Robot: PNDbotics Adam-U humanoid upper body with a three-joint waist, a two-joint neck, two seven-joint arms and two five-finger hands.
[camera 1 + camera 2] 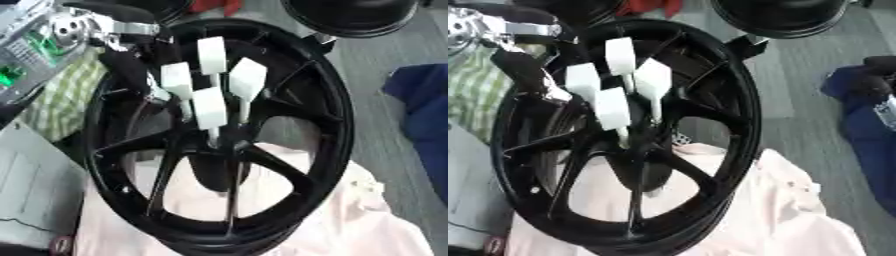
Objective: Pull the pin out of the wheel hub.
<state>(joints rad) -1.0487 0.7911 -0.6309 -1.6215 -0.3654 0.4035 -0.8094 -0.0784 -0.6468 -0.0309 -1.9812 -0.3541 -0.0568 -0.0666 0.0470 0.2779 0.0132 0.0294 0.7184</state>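
**A:** Grey floor, pink cloth (350, 220) under the black wheel hub (328, 100). Four white-headed pins (210, 107) sit at its centre.

**B:** Left hand (131, 70) beside them, can't tell its fingers. Pinch one head, pull straight along the shaft.

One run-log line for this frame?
left hand at wheel, beside white pins | grip on pin: unclear | pins standing in hub | right hand: at right edge of view
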